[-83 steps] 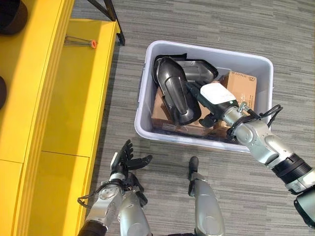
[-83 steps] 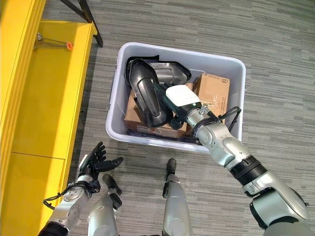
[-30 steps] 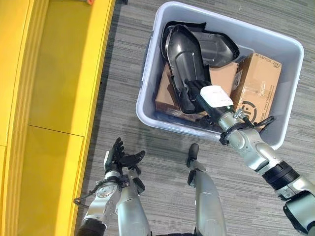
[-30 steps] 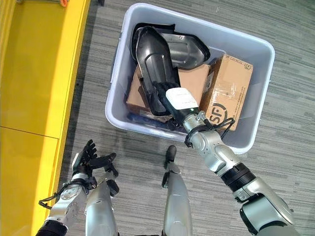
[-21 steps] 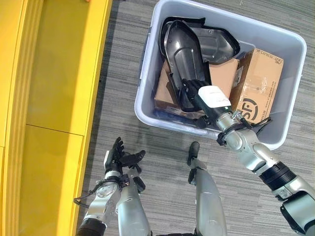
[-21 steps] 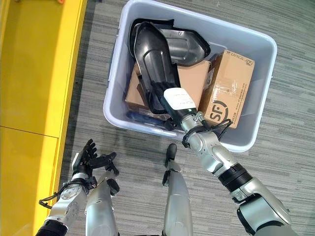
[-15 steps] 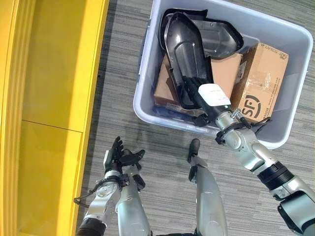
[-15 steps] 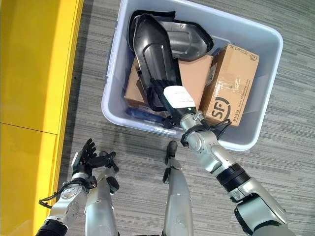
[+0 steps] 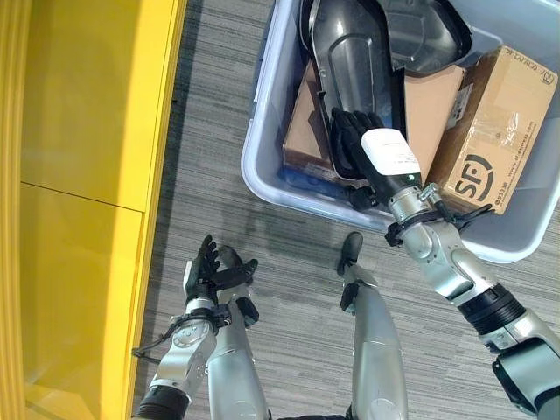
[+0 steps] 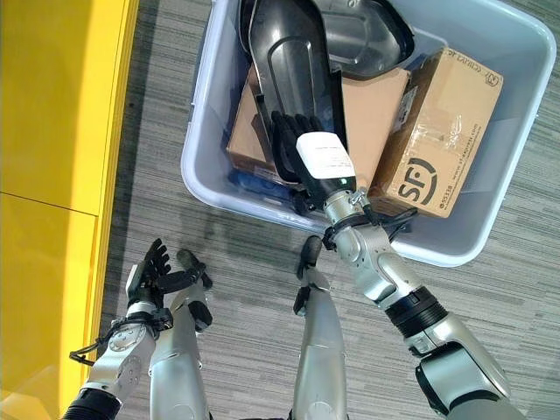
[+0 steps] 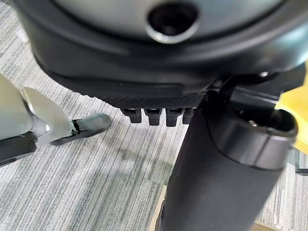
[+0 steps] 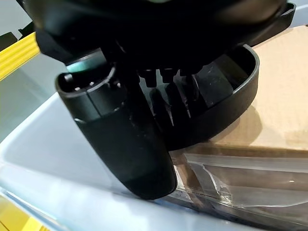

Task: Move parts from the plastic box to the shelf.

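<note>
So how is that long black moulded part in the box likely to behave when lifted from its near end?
The black part looks like a rigid thin shell, so probably stiff and light. Gripped by the right hand at one end, it may swing. Its glossy surface could slip.

Grey striped carpet floor (image 9: 219, 131) carries everything. Directly on it: grey plastic box (image 9: 262, 175), far right, w/ near-left corner toward the robot. Yellow shelf (image 9: 79, 175) stands along the left side, running near to far; a seam crosses its flat top approx. mid-view. Strip of bare carpet between shelf edge and box's left wall, so the two are apart, not touching. Near the box's near wall the carpet shows a faint dark patch (image 10: 219, 232).
</note>
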{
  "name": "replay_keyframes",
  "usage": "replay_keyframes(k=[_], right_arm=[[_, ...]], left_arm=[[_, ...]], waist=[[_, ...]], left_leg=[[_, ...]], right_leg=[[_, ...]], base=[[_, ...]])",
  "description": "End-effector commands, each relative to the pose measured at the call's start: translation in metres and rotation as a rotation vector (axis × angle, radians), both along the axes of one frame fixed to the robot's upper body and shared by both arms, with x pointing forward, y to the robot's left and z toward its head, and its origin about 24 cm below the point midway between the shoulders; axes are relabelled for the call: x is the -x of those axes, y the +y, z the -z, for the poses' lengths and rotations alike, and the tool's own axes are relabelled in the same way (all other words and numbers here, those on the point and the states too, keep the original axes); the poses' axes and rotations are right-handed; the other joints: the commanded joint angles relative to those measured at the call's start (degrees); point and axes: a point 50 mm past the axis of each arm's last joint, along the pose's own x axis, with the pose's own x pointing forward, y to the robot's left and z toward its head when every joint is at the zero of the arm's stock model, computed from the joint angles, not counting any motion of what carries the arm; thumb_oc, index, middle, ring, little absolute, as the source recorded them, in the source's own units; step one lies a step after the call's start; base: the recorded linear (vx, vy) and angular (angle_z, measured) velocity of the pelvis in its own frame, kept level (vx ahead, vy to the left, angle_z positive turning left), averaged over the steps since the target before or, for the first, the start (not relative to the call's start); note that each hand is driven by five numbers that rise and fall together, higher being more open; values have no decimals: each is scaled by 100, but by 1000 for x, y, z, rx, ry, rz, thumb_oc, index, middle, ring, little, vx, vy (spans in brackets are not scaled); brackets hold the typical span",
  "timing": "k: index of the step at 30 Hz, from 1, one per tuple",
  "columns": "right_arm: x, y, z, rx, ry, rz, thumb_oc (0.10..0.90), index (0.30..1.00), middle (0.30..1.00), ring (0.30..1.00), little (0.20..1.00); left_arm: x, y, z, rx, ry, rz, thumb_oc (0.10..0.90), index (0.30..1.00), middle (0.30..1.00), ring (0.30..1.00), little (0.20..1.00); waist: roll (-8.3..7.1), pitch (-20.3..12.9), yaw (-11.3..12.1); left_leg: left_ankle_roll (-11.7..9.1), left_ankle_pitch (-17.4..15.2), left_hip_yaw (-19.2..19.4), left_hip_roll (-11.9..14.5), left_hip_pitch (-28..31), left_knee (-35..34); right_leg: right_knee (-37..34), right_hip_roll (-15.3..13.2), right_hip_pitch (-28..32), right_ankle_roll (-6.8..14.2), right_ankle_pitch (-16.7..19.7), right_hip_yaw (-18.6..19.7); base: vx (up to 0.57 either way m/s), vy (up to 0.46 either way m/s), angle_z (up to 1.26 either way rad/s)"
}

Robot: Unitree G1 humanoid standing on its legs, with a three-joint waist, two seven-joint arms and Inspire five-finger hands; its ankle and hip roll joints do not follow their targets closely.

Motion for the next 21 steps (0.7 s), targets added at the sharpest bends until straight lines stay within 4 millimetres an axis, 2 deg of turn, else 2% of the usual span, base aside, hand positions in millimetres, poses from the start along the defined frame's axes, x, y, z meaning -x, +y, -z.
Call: replay_keyframes(k=[1, 8, 9, 10, 11, 21], right_arm=[[14, 7, -26, 1, -153, -62, 900, 1000, 1000, 1000, 1000], [13, 4, -22, -7, -145, -40, 900, 1000, 1000, 1000, 1000], [13, 4, -20, -8, -141, -39, 829, 901, 901, 901, 901], [13, 4, -19, -5, -136, -38, 573, 542, 542, 542, 542], [13, 4, -17, -4, -131, -33, 400, 300, 300, 300, 300], [11, -1, -8, -5, -110, -8, 400, 300, 300, 300, 300]], left_arm=[[8, 8, -16, -1, -89, -25, 900, 1000, 1000, 1000, 1000], [7, 6, -17, 1, -93, -25, 900, 1000, 1000, 1000, 1000], [7, 6, -17, 1, -95, -27, 900, 1000, 1000, 1000, 1000], [7, 7, -17, 2, -93, -29, 900, 1000, 1000, 1000, 1000], [7, 7, -16, 5, -92, -34, 900, 1000, 1000, 1000, 1000], [5, 3, -17, 14, -98, -16, 900, 1000, 1000, 1000, 1000]], waist=[[207, -81, -91], [259, -81, -107], [263, -81, -114], [267, -81, -117], [280, -81, -120], [295, -81, -139]], left_leg=[[-469, -819, -253, 592, -145, 995], [-451, -828, -285, 596, -394, 1039], [-450, -830, -284, 602, -412, 1039], [-448, -835, -278, 603, -433, 1053], [-446, -836, -264, 594, -456, 1063], [-436, -863, -260, 583, -364, 1054]], right_leg=[[-169, -221, -103, 518, 141, 455], [-68, -229, -385, 521, 140, 477], [-56, -230, -414, 523, 140, 475], [-52, -225, -434, 522, 137, 481], [-28, -229, -469, 522, 135, 468], [69, -218, -449, 504, 82, 449]], base=[[0, 0, 0], [0, 0, 0], [-1, -3, 4], [4, -2, 4], [0, 0, 0], [0, 0, 0]])
